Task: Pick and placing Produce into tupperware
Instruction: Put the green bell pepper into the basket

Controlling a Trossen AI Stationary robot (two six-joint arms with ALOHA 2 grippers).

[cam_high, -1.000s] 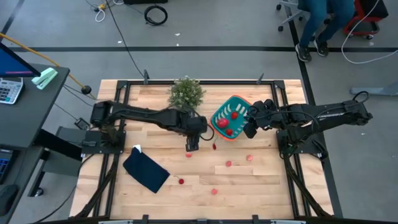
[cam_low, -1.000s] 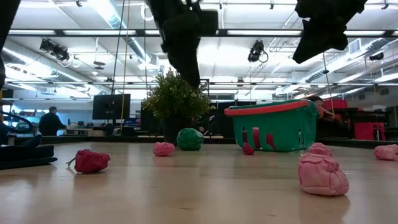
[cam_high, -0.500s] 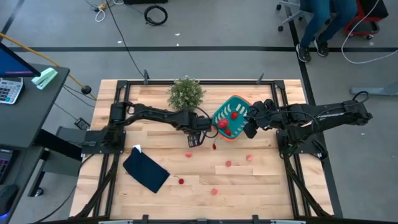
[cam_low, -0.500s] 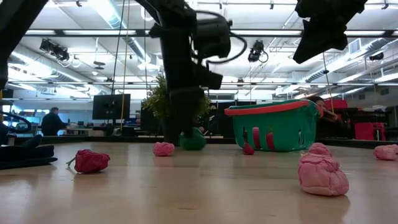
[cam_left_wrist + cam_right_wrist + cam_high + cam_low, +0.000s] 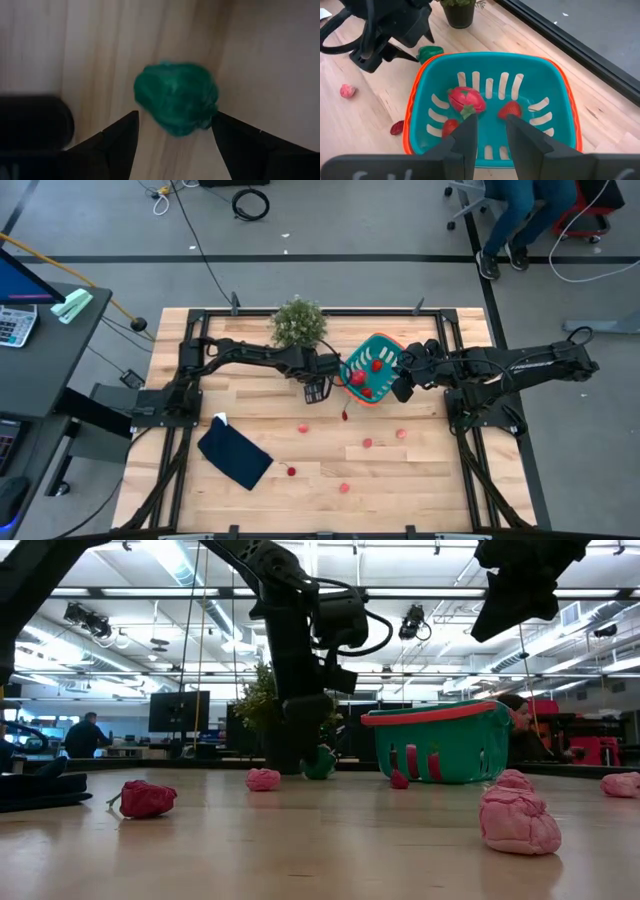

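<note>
Since a second ago the left gripper [image 5: 175,137] has swung from mid-table toward the basket [image 5: 372,370], its fingers now spread wide astride the green toy vegetable [image 5: 175,97] just left of it. The right gripper [image 5: 490,135] hangs over the basket, fingers partly apart, holding nothing. Three red pieces [image 5: 467,100] lie inside; about seven remain on the table. From above, the green piece is hidden under the arm.
</note>
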